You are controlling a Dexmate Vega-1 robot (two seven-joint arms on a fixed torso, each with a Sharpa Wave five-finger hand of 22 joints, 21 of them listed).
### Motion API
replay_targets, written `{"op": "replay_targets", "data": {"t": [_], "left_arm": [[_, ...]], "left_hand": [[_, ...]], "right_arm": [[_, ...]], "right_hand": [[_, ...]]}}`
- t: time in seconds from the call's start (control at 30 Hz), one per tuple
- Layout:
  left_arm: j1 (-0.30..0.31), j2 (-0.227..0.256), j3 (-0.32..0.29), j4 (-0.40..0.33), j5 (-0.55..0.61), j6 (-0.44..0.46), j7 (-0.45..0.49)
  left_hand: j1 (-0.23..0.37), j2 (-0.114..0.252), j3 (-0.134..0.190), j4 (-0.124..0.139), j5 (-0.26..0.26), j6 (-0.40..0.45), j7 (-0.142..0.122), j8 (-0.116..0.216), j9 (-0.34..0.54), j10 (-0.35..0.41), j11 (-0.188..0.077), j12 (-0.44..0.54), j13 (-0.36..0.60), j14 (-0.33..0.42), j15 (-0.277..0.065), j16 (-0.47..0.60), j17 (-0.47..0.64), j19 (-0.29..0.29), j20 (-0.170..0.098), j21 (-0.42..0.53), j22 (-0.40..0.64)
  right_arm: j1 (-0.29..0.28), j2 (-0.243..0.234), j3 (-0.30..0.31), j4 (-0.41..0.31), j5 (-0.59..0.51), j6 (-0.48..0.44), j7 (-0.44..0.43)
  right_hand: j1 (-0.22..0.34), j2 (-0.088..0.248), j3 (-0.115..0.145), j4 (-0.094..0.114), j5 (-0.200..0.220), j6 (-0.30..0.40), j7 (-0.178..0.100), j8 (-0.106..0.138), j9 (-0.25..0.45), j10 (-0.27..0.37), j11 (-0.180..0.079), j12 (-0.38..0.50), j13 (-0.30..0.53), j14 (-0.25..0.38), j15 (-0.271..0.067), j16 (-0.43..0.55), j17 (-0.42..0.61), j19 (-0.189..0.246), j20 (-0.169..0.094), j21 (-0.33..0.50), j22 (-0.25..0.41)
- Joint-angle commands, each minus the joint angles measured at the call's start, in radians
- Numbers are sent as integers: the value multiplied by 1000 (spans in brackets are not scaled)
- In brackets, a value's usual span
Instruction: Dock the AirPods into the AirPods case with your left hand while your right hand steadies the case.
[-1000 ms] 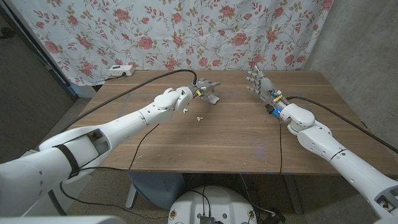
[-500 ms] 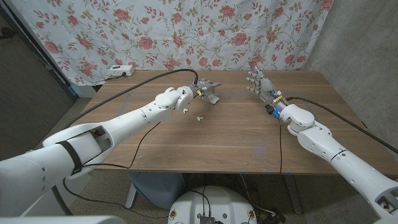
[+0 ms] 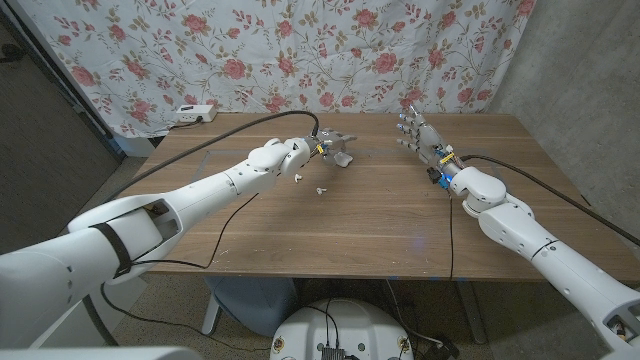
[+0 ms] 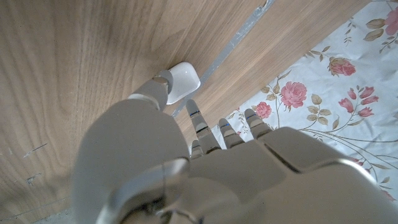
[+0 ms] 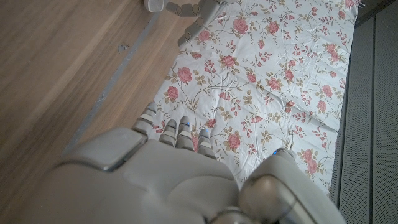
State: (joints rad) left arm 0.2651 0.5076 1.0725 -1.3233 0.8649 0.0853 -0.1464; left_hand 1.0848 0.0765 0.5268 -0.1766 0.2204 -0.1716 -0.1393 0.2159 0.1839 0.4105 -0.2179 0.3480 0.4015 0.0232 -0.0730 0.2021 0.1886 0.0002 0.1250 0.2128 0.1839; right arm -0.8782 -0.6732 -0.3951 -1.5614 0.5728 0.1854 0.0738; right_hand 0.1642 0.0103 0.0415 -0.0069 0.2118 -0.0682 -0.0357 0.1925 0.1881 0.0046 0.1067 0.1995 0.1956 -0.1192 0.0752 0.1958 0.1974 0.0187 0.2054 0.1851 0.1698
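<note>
Head view: the left hand [image 3: 335, 148] is seen over the case [image 3: 342, 158], near the table's [image 3: 380, 215] far edge; contact cannot be told. Two AirPods lie on bare wood nearer than the case, one [image 3: 300, 176] beside the left wrist, one [image 3: 321, 189] just nearer; their axes are too small to tell. The right hand [image 3: 418, 134] is raised, fingers spread, holding nothing, well apart from the case, with open wood between.

Left wrist view: the case [image 4: 181, 82] lies closed beside a fingertip [image 4: 163, 79]; a grip cannot be told.

Right wrist view: the right hand [image 5: 168, 158] is seen from behind, fingers extended.

Open table [image 3: 400, 215] between the hands; no earbud intrudes.
</note>
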Motion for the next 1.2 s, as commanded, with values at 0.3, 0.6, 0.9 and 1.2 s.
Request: {"op": "replay_targets", "data": {"t": [0.3,0.6,0.9,1.2], "left_arm": [[-8,-16,14,44,9,-6,21],[-14,-32,25,67,3,0,28],[-26,-36,34,82,-4,-14,27],[-32,-43,43,98,-12,-23,20]], "left_hand": [[24,3,-4,-3,10,-98,4,-4,3,-8,1,7,11,-5,5,1,2,-6,6,1,3],[37,7,-5,-3,11,-90,5,-1,4,-11,1,9,16,-5,5,0,3,-6,5,1,3],[45,8,-7,-2,12,-85,5,0,4,-8,0,13,20,-3,4,1,3,-5,4,1,3],[53,8,-14,0,12,-81,5,0,4,-10,0,15,26,1,5,2,3,2,3,3,3]], "right_arm": [[5,6,-8,-2,-6,-10,-8],[7,7,-7,2,-5,-9,-7],[6,11,-7,7,-2,-9,-8],[1,10,-4,5,0,-9,-12]], "right_hand": [[1,10,-1,-3,-3,2,-3,5,4,-3,0,3,2,-12,4,6,3,-7,5,3,4],[0,10,-2,-4,-3,2,-4,6,4,-3,0,3,2,-11,5,6,3,-7,5,3,4],[0,10,-2,-4,-4,4,-3,6,4,-3,0,4,2,-12,4,6,3,-7,5,3,4],[-1,10,-3,-4,-4,6,-3,7,4,-3,0,4,2,-11,4,7,3,-7,4,4,4]]}}
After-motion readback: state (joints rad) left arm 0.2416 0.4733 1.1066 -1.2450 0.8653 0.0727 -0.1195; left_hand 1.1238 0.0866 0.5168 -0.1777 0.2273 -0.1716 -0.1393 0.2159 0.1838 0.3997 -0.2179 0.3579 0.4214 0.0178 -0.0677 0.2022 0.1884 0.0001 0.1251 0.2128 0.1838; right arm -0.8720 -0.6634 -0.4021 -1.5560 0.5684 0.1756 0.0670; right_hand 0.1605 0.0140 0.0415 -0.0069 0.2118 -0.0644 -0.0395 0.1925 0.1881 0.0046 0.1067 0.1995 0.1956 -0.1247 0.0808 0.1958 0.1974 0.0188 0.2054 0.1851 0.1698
